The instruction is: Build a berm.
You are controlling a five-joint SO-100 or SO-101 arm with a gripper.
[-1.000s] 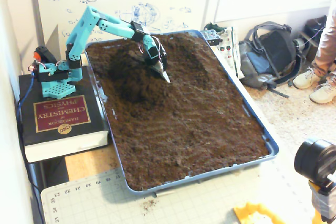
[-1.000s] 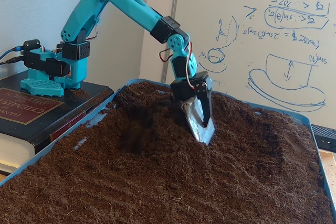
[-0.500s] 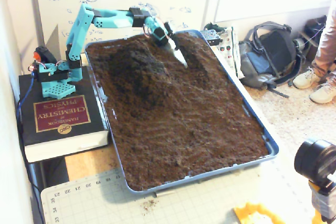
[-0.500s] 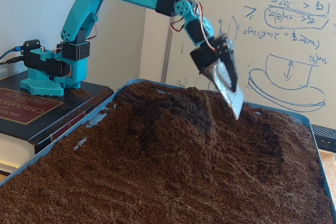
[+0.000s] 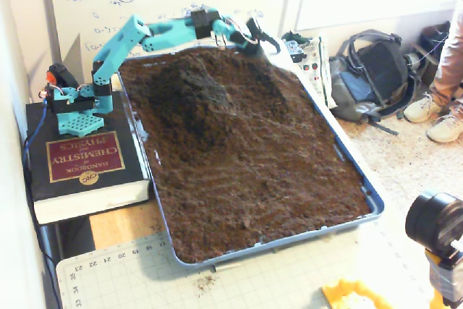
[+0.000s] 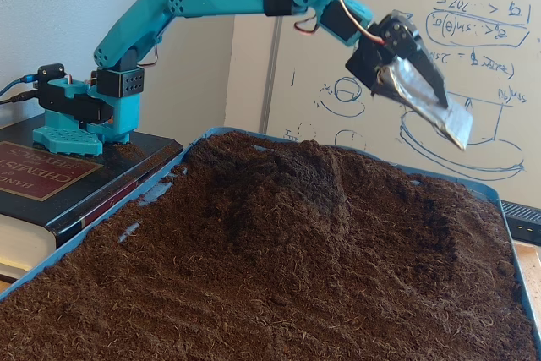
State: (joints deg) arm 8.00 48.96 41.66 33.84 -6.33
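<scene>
Whiteboard [image 6: 397, 57] scribbles behind, blue tray [image 5: 362, 179] of dark soil below. Berm [image 5: 189, 92] heaped near the tray's far end, close beside the arm's base, flatter raked soil nearer the camera. Gripper [image 6: 439, 112] raised well clear of the mound, out over the tray's far corner, silvery scoop blade pointing down and away. Best next: lower into loose soil beyond the mound, then drag toward the ridge, lengthening it rather than flattening the crest. Jaw opening hard to read; blade apparently empty, touching nothing.
</scene>
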